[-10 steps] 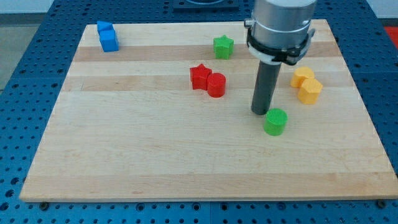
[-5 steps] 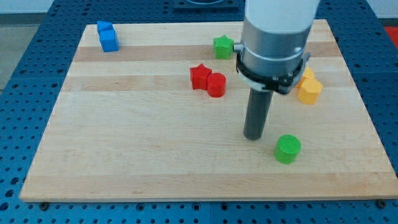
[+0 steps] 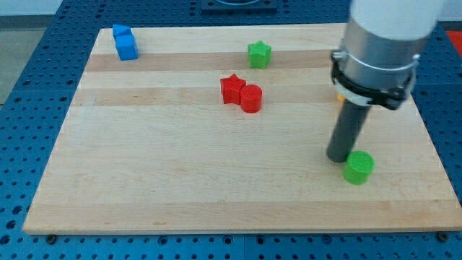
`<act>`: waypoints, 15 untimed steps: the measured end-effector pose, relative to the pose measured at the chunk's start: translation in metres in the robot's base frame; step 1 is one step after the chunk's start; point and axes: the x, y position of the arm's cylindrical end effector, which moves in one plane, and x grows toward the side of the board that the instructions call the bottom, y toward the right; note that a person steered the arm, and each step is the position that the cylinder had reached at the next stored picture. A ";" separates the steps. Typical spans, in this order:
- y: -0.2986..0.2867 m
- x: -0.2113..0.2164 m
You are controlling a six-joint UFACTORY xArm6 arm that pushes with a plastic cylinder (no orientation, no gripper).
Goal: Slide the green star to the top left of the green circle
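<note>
The green star lies near the view's top, right of centre on the wooden board. The green circle sits at the lower right of the board. My tip stands on the board right against the green circle's upper left side. The green star is far up and to the left of both the tip and the circle.
A red star and a red cylinder touch each other in the middle. Two blue blocks sit at the top left corner. A yellow block at the right is almost wholly hidden behind my arm.
My tip has swung to the right and down. The green circle has slid down and to the right across the three frames. The green star has not moved.
</note>
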 end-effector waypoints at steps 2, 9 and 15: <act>0.021 0.020; -0.135 -0.219; -0.165 -0.269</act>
